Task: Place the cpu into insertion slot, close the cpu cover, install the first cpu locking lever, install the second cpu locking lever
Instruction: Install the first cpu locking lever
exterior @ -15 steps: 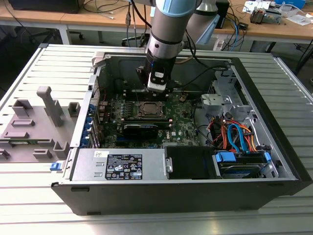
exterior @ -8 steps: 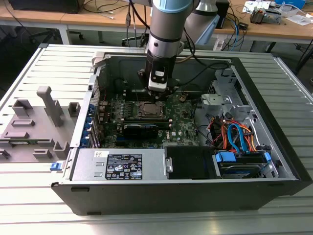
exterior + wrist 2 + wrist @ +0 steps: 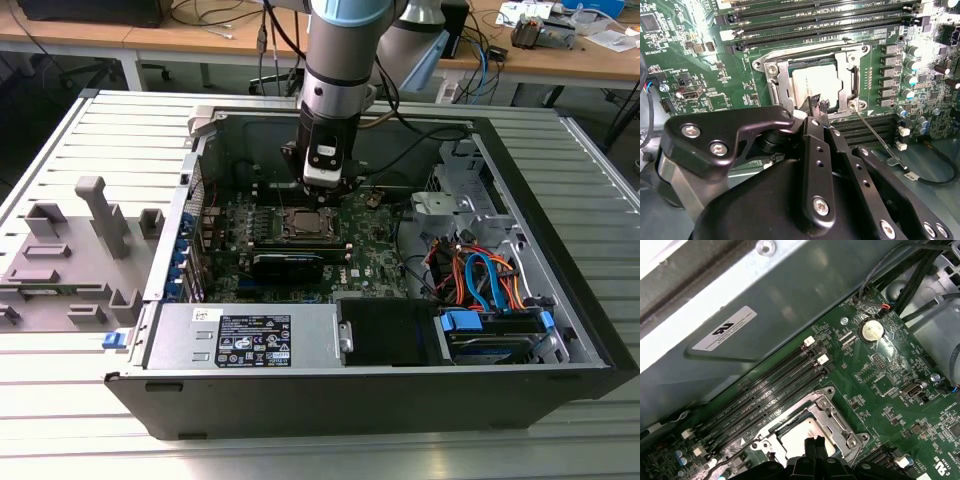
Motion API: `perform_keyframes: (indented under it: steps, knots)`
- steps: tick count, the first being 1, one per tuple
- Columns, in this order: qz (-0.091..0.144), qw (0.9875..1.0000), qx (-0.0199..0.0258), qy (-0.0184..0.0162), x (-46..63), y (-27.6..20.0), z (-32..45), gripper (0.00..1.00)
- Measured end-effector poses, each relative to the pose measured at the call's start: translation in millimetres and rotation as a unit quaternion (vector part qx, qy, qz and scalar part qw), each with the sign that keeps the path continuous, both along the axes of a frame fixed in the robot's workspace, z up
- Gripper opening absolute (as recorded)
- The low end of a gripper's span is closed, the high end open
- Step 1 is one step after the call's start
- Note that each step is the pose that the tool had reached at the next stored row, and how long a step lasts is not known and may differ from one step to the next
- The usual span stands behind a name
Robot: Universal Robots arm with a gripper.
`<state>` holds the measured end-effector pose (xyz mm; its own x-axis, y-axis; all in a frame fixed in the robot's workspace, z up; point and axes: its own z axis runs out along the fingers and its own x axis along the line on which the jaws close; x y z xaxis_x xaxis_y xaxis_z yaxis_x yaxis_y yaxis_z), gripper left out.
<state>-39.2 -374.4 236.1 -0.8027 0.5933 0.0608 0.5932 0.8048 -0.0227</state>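
Observation:
The cpu (image 3: 817, 82) lies flat in the insertion slot (image 3: 288, 232) on the green board, its silver top showing. The silver cpu cover (image 3: 847, 80) lies down around it as a frame. One thin locking lever (image 3: 877, 135) sticks out free from the socket's corner, away from the frame. My gripper (image 3: 816, 104) hovers right over the socket's edge, its two black fingertips together with nothing between them. In the first wrist view the gripper (image 3: 814, 444) stands over the cpu (image 3: 800, 436) and the cover (image 3: 832, 415). In the exterior view the gripper (image 3: 326, 188) hangs just above the socket.
Long black memory slots (image 3: 815, 20) run beside the socket. A black expansion card (image 3: 288, 263) stands just in front of it. Orange and blue cables (image 3: 480, 275) fill the exterior view's right of the case. The case wall (image 3: 740, 315) rises close behind. A grey fixture (image 3: 70, 250) sits outside.

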Motion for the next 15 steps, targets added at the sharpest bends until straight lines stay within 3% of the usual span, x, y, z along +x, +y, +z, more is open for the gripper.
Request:
perform_keyframes:
  steps: [15]
  knots:
    - [0.055,0.9985,0.0,0.0,0.0,0.0,0.0,0.11]
